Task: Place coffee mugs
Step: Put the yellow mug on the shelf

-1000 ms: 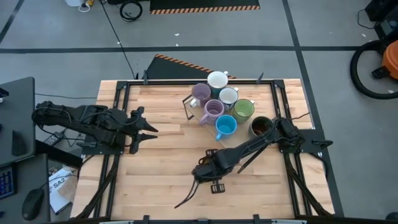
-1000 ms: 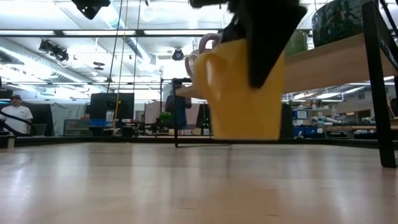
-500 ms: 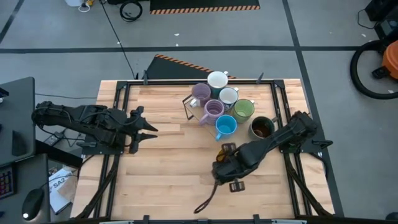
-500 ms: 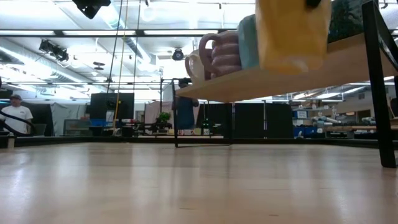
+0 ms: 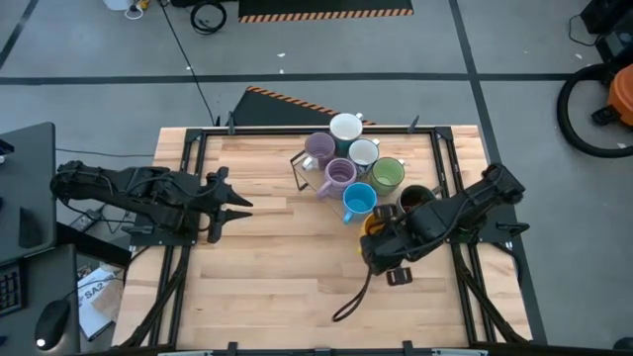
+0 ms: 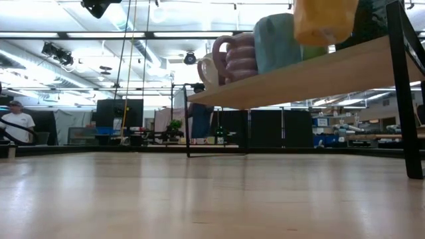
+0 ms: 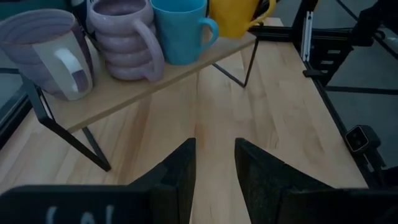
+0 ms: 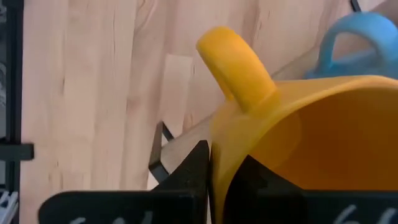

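Yellow mug point(image 8: 292, 118) is pinched by its rim in the right gripper point(image 8: 214, 171): one finger inside the cup, one outside, jaws nearly closed on the wall, handle sticking out away from the wrist. From above, that gripper point(image 5: 381, 235) sits over the right half of the table, just near-right of the blue mug point(image 5: 358, 200) and left of the dark brown mug point(image 5: 415, 202).

Key relation: the mug hangs above the wooden shelf point(image 6: 319, 70), at its near-right end, clear of the board in the low view point(image 6: 324, 20). The free spot looks to be straight below, so the coming move is mostly a short descent, not a traverse. Mug axis reads roughly upright, slightly tilted; level it before release. Blue mug is the tight neighbour on the far-left side, so watch the handle there.

Rest of the row on the shelf runs far-left: green mug point(image 5: 387, 174), lavender mugs point(image 5: 339, 175), white mugs point(image 5: 346, 129).

Left gripper point(image 5: 229, 205) waits at the left side, well apart, fingers parted and empty. Right arm is clearly the one to finish.
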Robot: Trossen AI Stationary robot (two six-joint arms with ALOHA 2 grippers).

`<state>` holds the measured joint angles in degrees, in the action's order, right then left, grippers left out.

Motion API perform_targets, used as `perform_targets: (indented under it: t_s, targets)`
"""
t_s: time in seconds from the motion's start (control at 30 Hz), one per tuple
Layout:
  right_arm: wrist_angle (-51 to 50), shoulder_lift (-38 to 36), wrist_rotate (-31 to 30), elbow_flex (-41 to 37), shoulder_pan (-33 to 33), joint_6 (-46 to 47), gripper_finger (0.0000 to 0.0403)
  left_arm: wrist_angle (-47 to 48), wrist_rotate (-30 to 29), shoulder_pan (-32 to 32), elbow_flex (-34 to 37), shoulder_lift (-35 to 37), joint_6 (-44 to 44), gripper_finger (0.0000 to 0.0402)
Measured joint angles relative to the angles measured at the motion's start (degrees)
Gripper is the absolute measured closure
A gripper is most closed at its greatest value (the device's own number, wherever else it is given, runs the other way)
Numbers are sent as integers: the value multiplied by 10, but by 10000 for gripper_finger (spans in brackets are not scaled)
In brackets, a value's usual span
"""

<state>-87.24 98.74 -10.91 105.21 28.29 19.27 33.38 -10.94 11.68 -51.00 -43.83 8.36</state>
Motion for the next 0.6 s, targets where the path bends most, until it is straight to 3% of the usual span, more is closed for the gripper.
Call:
perform_targets:
  t_s: [0.6]
  targets:
    - [-6, -33, 33, -51, 0, -27, 361, -13, -6, 0, 0, 0, 2, 285]
